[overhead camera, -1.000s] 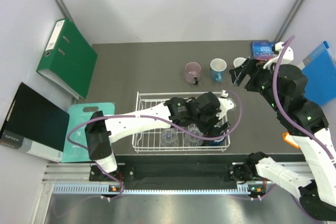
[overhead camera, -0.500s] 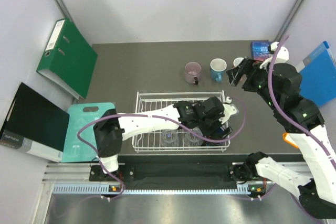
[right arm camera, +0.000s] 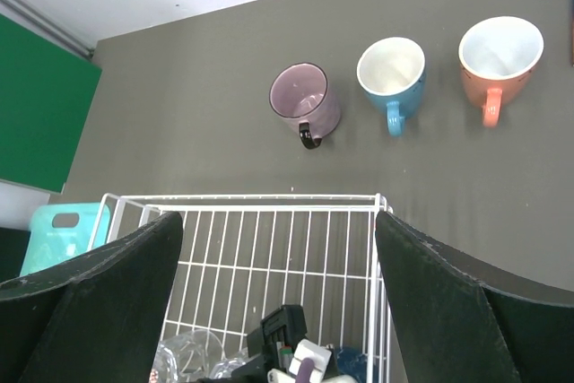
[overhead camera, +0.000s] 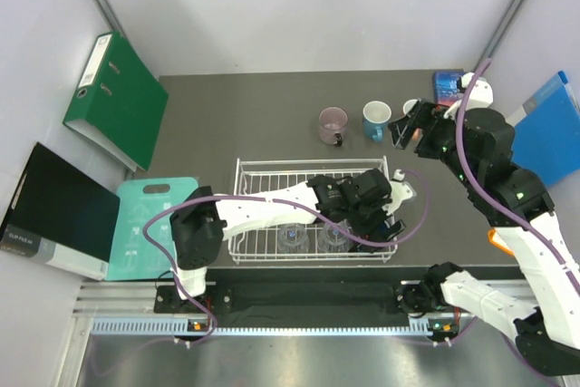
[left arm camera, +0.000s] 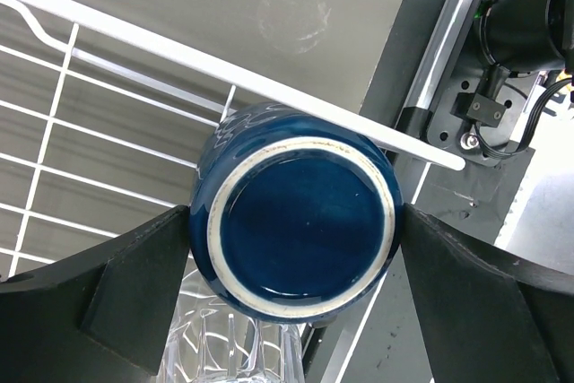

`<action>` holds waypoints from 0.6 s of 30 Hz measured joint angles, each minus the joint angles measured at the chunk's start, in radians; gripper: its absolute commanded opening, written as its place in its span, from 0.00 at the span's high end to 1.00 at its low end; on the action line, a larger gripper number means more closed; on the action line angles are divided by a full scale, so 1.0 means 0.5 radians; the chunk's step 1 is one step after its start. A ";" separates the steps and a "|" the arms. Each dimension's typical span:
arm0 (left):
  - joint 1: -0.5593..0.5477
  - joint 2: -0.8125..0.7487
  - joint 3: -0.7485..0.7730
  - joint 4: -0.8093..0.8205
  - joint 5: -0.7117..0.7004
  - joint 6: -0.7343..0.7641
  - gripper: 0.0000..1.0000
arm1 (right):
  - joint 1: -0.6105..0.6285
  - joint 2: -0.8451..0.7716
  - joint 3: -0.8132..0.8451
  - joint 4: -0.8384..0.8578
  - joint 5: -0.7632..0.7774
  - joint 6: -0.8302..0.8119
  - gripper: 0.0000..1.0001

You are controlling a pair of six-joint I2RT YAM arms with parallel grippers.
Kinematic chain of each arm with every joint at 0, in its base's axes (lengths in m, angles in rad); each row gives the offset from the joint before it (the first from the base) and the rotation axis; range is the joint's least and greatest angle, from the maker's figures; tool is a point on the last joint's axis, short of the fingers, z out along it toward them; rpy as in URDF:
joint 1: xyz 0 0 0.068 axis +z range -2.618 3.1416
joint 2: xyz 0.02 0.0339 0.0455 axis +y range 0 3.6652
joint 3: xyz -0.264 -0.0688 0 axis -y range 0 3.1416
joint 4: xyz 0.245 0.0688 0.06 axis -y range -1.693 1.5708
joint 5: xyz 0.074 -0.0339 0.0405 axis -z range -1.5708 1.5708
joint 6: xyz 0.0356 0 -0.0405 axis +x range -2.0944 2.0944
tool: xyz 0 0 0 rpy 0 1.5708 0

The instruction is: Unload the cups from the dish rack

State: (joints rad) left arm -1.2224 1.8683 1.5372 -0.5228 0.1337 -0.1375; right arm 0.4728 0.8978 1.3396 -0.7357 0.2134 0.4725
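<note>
The left claw [left arm camera: 296,248] is spread wide, 1 finger on either side of the upturned dark navy mug [left arm camera: 300,226]. The mug sits in the dish rack's [left arm camera: 134,33] 4 o'clock corner, with 2 glass tumblers [overhead camera: 292,237] at its 9 o'clock. The right claw [right arm camera: 276,230] hangs spread and empty above the surface [right arm camera: 197,87]. There a mauve mug [right arm camera: 305,96], a light blue mug [right arm camera: 392,73] and an orange mug [right arm camera: 500,51] stand at the rack's 1 o'clock.

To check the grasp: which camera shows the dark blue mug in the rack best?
Left wrist: the dark blue mug fills the view, base toward camera, between the open left gripper fingers. Top external mostly hides it under that gripper; right wrist shows only a sliver.
</note>
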 measured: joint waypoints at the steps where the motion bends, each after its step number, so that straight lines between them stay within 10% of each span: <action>1: 0.000 0.004 0.001 0.002 0.001 0.002 0.01 | 0.000 0.001 -0.007 0.007 0.000 -0.001 0.12; 18: -0.008 0.012 0.004 0.072 -0.308 -0.024 0.01 | 0.000 -0.002 -0.083 0.031 -0.023 0.000 0.12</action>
State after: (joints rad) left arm -1.2266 1.8744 1.5391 -0.4866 -0.0204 -0.1497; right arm 0.4728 0.8967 1.2980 -0.7204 0.2020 0.4725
